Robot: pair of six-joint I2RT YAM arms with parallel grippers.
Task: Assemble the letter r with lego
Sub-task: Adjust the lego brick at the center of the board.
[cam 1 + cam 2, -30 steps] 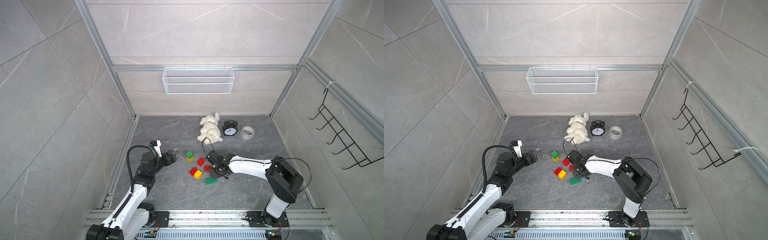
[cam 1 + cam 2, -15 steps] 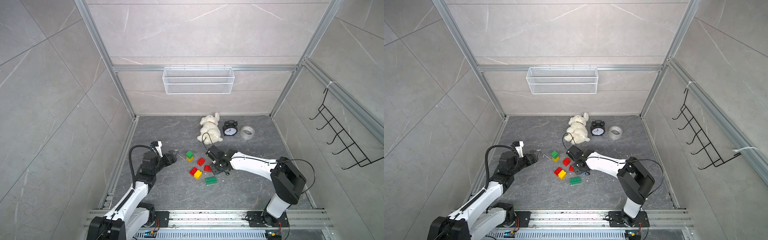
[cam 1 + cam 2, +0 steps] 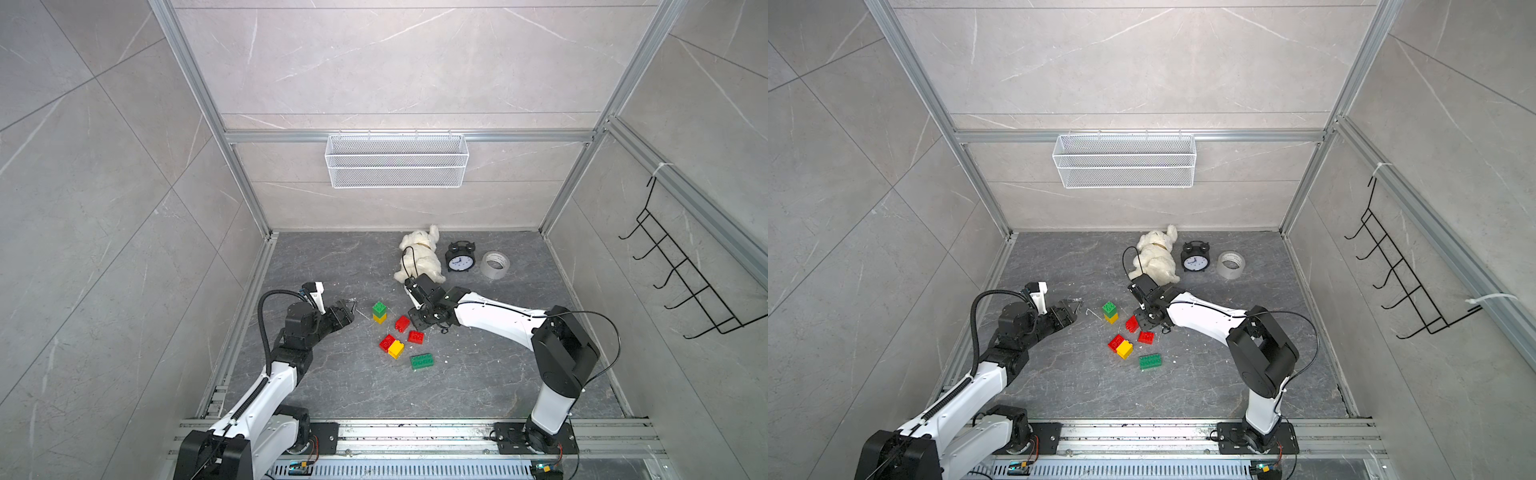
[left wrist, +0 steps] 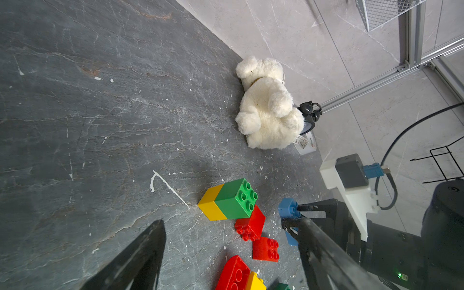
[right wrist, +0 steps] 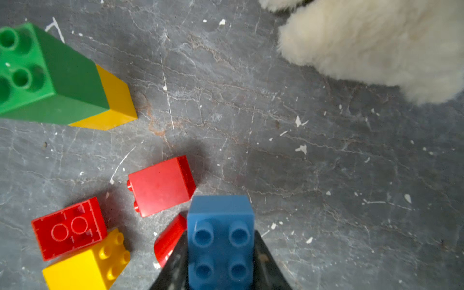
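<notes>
We find the right claw (image 5: 221, 271) pinching a blue brick (image 5: 220, 226) between its two dark fingers (image 5: 173, 266), studs facing the wrist camera. Just left of it a red brick (image 3: 402, 323) lies on its side, and nearer to us sit a second red brick (image 3: 416, 337), a third red brick (image 3: 387, 342) touching a yellow brick (image 3: 396, 349), and a long green brick (image 3: 422, 361) nearest of all. Farther left a green cube (image 3: 379, 306) stands stacked on a yellow cube (image 3: 379, 318). Beyond that stack, on the left, the left claw (image 3: 347, 311) hangs spread wide with nothing in it. Behind the right claw lies a white plush toy (image 3: 419, 257); we see a printed tag (image 4: 301, 141) on it, but we cannot read it. To its right stand a black alarm clock (image 3: 460, 257), its dial numerals too small to read, and a roll of tape (image 3: 494, 264). All of this rests on a dark grey stone-look floor (image 3: 332, 257), veined and flecked with white chips and scratches. Pale grey tiled walls framed in aluminium rails close the cell; a white wire basket (image 3: 397, 166) hangs on the far wall and a black hook rack (image 3: 681, 282) on the right wall.
</notes>
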